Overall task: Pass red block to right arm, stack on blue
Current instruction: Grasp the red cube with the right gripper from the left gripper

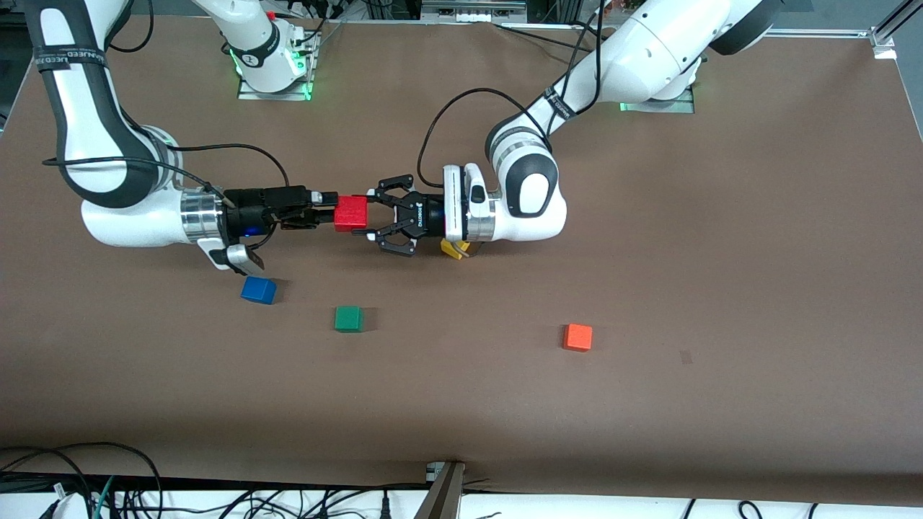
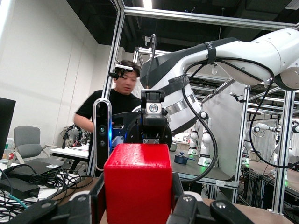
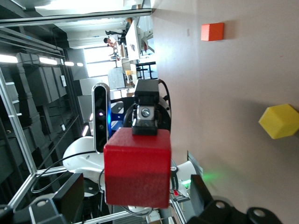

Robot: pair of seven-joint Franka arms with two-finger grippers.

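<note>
Front view, working up from the camera's edge. We note first the loose cubes on the table: the orange cube [image 1: 577, 336] toward the left arm's end, the green cube [image 1: 348, 318] mid-table, and the blue cube [image 1: 258, 290], the stacking target, a little farther from the camera toward the right arm's end and bare on top.

Above that row, up off the table, is the handover. The red block [image 1: 351, 213] hangs in the air between the two tools, over bare table farther up than the green cube. The left gripper [image 1: 373, 213], the claw-linkage one, is clenched on it; in the left wrist view the red block [image 2: 138, 183] sits squeezed between its pads. The right gripper [image 1: 326, 209] points straight at the block from the blue cube's end, its slim fingers spread wide and reaching the block's free face, not yet clamped as far as we can see.

Both tools lie along one line running the length of the table, nose to nose, block in the middle. We judge the coming move turns on that: the right fingers must close across the block's free faces before the left lets go.

A yellow cube [image 1: 453, 249] peeks out under the left wrist. From the block, the blue cube sits down and nearer the camera, close under the right wrist.
</note>
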